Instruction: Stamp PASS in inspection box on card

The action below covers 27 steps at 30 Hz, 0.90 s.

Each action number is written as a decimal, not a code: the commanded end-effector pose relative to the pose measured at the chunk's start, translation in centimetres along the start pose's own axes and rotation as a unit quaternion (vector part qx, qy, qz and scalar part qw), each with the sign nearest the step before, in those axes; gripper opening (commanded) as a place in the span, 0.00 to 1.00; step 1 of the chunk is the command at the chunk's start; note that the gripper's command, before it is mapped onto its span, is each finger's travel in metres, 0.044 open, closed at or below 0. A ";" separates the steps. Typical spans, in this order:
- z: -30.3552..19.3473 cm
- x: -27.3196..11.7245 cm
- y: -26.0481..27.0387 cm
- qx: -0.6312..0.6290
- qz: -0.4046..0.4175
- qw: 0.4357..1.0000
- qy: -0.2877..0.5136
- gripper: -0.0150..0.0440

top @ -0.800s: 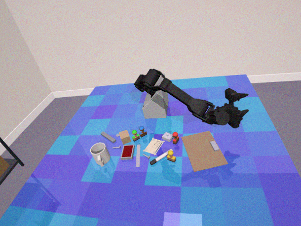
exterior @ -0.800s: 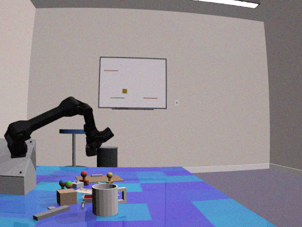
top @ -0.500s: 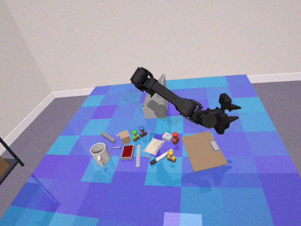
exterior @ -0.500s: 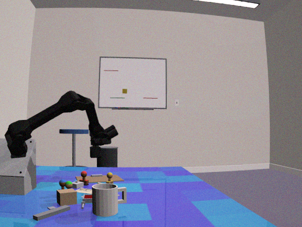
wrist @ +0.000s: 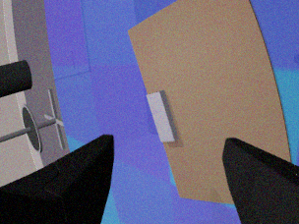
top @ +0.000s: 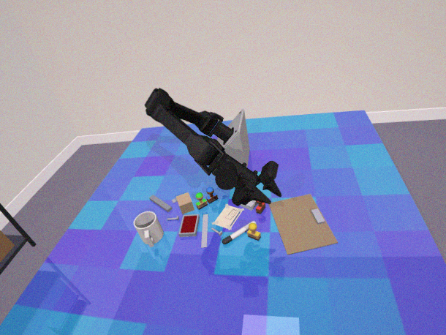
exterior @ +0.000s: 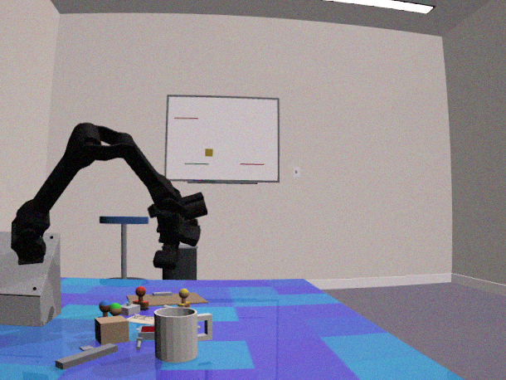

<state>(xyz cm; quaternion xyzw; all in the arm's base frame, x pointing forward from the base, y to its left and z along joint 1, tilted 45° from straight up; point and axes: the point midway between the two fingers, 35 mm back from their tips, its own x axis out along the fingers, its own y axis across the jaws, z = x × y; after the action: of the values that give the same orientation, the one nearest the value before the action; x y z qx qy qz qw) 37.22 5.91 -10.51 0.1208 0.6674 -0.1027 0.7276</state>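
Gripper (top: 264,195), half-open and empty, is hovering mid-frame facing the brown board; you're approaching the red-knobbed stamp (top: 260,207), next lowering to grasp.

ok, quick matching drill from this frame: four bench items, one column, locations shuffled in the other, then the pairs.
Items:
1. red-knob stamp
2. yellow-knob stamp
3. ink pad
4. grey block

Places:
A. on the brown board
B. right of the mug
C. beside the small white box
D. at the marker's white end

Pairs: 1-C, 2-D, 3-B, 4-A
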 end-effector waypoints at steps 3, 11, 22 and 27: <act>-0.4 -5.6 -7.5 0.036 -0.121 0.991 -0.037 0.63; -4.5 -14.0 -18.4 0.084 -0.308 0.945 -0.070 0.63; -7.1 -17.1 -22.2 0.099 -0.386 0.914 -0.077 0.63; -7.0 -16.6 -22.6 0.099 -0.386 0.914 -0.077 0.63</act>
<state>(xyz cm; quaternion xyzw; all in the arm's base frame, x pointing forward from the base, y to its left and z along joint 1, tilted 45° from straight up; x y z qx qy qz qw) 22.22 -13.36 4.86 -0.0794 0.5887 -0.4503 0.6666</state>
